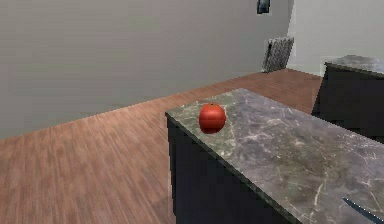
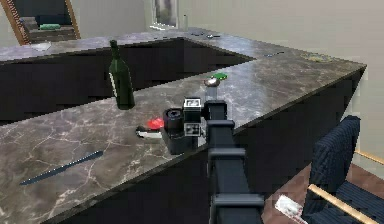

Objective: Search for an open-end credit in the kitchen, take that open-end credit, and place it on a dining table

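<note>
Fingers (image 2: 166,131) at the far end of the dark square arm (image 2: 228,170) sit low over the dark grey marble worktop (image 2: 90,140), just left of the two small white squares with black marks (image 2: 203,106). A small red and white thing (image 2: 155,124) lies on the stone right at them, so it cannot be told whether the fingers hold anything or touch it. That thing is too small to say whether it is the credit card.

Farther out and to the right on the same worktop lie a small green thing (image 2: 218,75) and a small pale thing (image 2: 210,82) just beside it, both also too small to name. A tall dark green glass bottle (image 2: 120,75) stands upright to the left of the fingers and farther out. A long thin dark utensil (image 2: 62,166) lies flat on the near left part of the worktop, well apart from the fingers. A dark chair (image 2: 335,165) stands on the floor at the near right, below the worktop's corner.

In the forward view, a round red fruit (image 1: 212,118) rests near the far left corner of a marble worktop on a dark base (image 1: 290,150). A second dark counter (image 1: 355,66) stands farther off to the right. Brown wooden floor (image 1: 90,160) runs along the left to a plain grey wall (image 1: 120,50), and a grey radiator (image 1: 278,52) stands at the far end.
</note>
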